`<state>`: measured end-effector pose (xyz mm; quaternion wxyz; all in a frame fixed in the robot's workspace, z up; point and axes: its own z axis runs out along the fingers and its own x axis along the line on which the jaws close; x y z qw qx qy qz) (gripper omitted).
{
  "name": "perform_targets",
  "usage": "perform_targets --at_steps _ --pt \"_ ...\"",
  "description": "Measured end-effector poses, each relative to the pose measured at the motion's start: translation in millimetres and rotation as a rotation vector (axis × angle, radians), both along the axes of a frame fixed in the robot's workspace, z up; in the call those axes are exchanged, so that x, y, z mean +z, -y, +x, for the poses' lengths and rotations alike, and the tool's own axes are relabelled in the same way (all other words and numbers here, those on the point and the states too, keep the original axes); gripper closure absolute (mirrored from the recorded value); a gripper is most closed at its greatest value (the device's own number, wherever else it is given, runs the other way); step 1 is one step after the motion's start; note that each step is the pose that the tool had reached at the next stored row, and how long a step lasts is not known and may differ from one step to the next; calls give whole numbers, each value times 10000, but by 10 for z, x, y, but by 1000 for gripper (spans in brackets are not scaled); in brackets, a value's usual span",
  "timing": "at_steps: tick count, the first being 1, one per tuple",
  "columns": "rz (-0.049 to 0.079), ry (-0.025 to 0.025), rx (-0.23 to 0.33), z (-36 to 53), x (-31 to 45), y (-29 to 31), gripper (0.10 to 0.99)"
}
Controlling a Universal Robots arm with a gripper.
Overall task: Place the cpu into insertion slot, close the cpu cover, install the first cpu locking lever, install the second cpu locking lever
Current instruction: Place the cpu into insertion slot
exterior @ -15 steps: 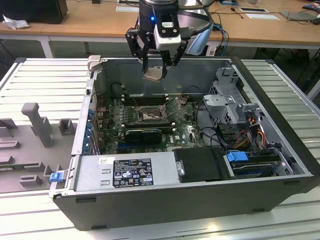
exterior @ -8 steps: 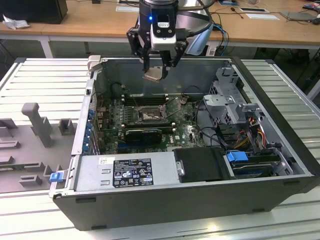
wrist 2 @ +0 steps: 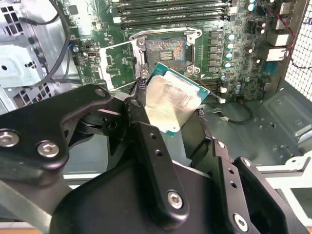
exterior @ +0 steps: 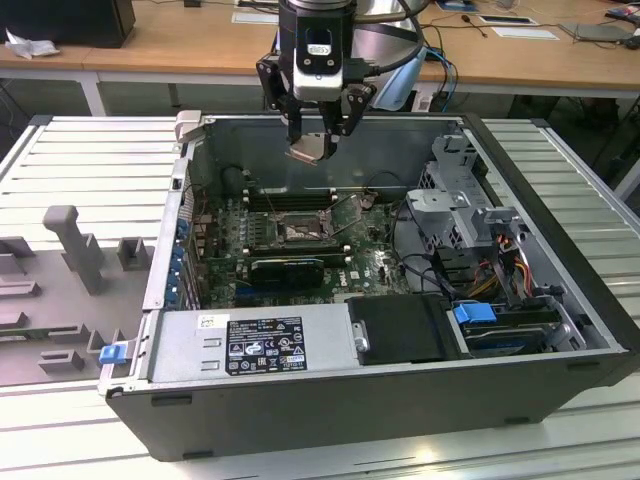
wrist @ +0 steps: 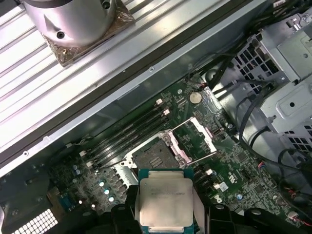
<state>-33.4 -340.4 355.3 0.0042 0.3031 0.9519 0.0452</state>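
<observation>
Over one open computer case [exterior: 300,400], the end effector [exterior: 316,142] grips one cpu [wrist 2: 173,102] above one uncovered insertion slot [wrist 2: 165,48].

Tilted cpu [wrist 2: 171,100] above empty insertion slot [wrist 2: 165,48]

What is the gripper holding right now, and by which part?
The small flat square beige-silver cpu, pinched at two opposite edges between the fingers of the gripper.

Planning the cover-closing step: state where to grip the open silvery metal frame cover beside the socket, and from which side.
Take the thin silvery frame cover by its free rail, farthest from the black-framed square socket, probably from above that outer side: it hinges against the socket and its centre is cut out, leaving only rails. The end effector grips the pale square cpu.
</observation>
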Motion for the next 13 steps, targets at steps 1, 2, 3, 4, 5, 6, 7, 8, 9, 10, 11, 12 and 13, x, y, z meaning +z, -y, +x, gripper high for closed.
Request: perform_targets --at_steps 1,2,3,4,5,6,7,8,9,10,11,12,13 --pt "0 0 -130 0 0 0 557" --pt "0 0 -240 0 0 0 557" --pt "0 0 -315 0 -1 0 557" --pt "0 0 -407 0 -1 0 557" --pt "0 0 -489 0 -1 0 557" --pt "1 0 -584 0 -1 0 557" --pt "0 0 -644 0 -1 0 557" --pt "0 0 -786 0 -2 0 557" --pt "0 0 -865 0 -2 0 557" --pt "0 0 -963 0 -2 0 557" --pt "0 0 -1081 0 -2 0 557" --pt "1 0 -1189 0 -3 0 557" --pt "1 0 -1265 0 -3 0 557"
